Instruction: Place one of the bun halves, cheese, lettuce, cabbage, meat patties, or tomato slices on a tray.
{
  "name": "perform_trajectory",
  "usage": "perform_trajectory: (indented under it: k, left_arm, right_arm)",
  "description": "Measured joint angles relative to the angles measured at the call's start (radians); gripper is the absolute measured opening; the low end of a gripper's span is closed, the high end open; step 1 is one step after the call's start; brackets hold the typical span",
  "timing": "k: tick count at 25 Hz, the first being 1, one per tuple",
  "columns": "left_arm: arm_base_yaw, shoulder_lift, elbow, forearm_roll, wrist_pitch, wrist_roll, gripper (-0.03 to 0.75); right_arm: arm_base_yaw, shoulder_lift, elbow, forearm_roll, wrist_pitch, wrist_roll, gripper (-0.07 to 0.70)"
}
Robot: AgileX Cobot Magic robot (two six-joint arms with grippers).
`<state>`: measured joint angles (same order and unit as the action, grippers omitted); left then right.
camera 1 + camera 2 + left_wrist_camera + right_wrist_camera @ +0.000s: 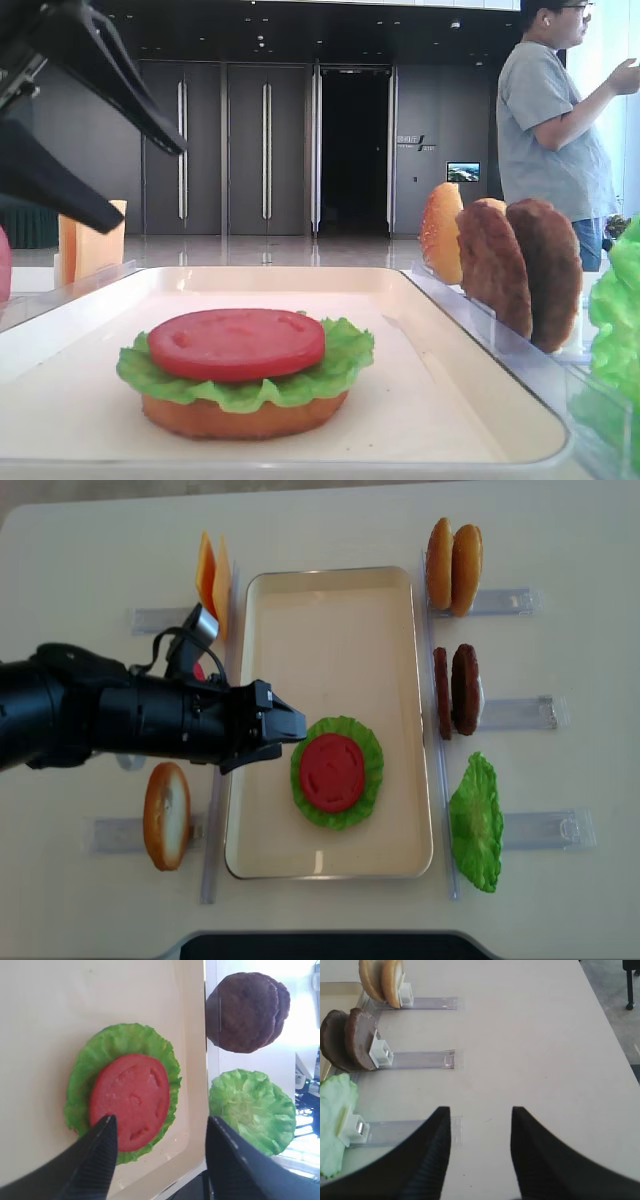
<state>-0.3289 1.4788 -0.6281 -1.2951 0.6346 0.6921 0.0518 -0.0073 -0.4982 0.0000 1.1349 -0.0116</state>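
Observation:
On the cream tray lies a stack: an orange bun half at the bottom, a green lettuce leaf on it, and a red tomato slice on top. My left gripper hovers just left of the stack, open, with nothing between its fingers. In the left wrist view the tomato slice sits beside the left finger, and the left gripper spans the tray's corner. My right gripper stands open and empty over bare table, right of the racks.
Clear racks flank the tray. On the right they hold two bun halves, two brown patties and a second lettuce leaf. On the left stand cheese slices and a bun half. A person stands behind.

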Motion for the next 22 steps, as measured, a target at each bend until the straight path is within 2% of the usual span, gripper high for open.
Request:
perform_trajectory:
  k: [2,4,7,9,12,16,22]
  left_arm:
    - [0.0,-0.04,-0.054,0.168,0.006,-0.156,0.429]
    - [0.0,-0.074,-0.125,0.413,0.044,-0.324,0.429]
    - [0.0,-0.108,-0.235,0.726,0.172,-0.565,0.429]
    - [0.0,-0.123,-0.301,0.883,0.256,-0.663,0.429]
    - [0.001,-0.138,-0.372,1.037,0.351,-0.742,0.429]
    - [0.001,-0.147,-0.417,1.174,0.442,-0.804,0.418]
    - [0.001,-0.147,-0.42,1.301,0.505,-0.854,0.4]
  right_arm:
    - [0.008,0.0,0.0,0.0,0.0,0.0,0.307]
    - [0.01,0.0,0.0,0.0,0.0,0.0,0.307]
    - [0.01,0.0,0.0,0.0,0.0,0.0,0.307]
    - [0.01,0.0,0.0,0.0,0.0,0.0,0.307]
    - [0.01,0.0,0.0,0.0,0.0,0.0,0.307]
    - [0.01,0.0,0.0,0.0,0.0,0.0,0.307]
    - [0.01,0.0,0.0,0.0,0.0,0.0,0.307]
